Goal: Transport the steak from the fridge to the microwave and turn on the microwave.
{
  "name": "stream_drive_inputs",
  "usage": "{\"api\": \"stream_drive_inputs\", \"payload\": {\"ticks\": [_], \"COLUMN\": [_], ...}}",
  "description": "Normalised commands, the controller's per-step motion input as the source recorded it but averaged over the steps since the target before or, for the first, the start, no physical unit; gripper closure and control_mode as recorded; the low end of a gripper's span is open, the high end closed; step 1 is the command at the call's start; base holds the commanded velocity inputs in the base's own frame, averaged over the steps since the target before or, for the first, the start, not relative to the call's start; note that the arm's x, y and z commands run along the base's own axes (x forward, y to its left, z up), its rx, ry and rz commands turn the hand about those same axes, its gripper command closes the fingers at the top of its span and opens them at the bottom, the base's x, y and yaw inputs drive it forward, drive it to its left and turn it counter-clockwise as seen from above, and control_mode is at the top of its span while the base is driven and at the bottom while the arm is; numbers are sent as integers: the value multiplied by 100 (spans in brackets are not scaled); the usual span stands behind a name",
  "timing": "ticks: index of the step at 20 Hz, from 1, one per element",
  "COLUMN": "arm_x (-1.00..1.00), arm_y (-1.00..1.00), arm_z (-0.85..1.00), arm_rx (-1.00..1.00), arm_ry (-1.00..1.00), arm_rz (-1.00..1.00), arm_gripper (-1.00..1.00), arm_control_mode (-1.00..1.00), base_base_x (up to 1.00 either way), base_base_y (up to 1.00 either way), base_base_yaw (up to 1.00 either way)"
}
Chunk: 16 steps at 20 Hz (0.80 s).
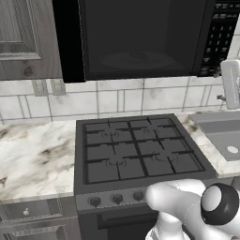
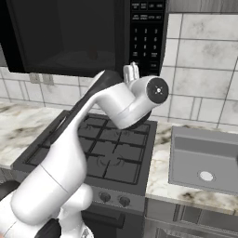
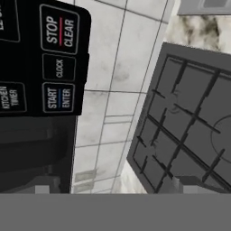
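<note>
The microwave [image 1: 140,37] hangs above the stove, and its inside looks dark. A faint reddish patch, the steak [image 1: 141,56], lies on the pale turntable plate [image 1: 133,61]; from the right base view the steak [image 2: 93,54] is only a small dark spot. My gripper [image 2: 132,72] points towards the tiled wall just below the black button panel [image 2: 148,32], open and holding nothing. In the hand view the gripper [image 3: 116,188] sits below the START/ENTER button [image 3: 57,97] and the STOP/CLEAR button [image 3: 61,31]. The fridge is out of view.
A black gas stove [image 1: 136,150] sits directly under the microwave, with knobs along its front. A grey sink [image 2: 204,160] lies to the right in the marble counter [image 1: 33,154]. A wood-panelled cabinet [image 1: 23,37] hangs at upper left. A tiled wall runs behind.
</note>
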Motion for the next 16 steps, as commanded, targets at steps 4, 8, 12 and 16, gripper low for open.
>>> {"api": "stream_drive_inputs", "payload": {"ticks": [4, 8, 12, 16], "arm_x": [31, 33, 41, 44], "arm_y": [-6, -4, 0, 0], "arm_z": [0, 0, -9, -12], "arm_rx": [8, 9, 8, 5], "arm_ry": [-4, -2, 0, 0], "arm_rz": [0, 0, 0, 0], "arm_gripper": [-100, -100, -100, -100], "arm_control_mode": [-100, -100, -100, -100], "base_base_x": [0, 0, 0, 0], "base_base_y": [0, 0, 0, 0], "base_base_yaw": [0, 0, 0, 0]}}
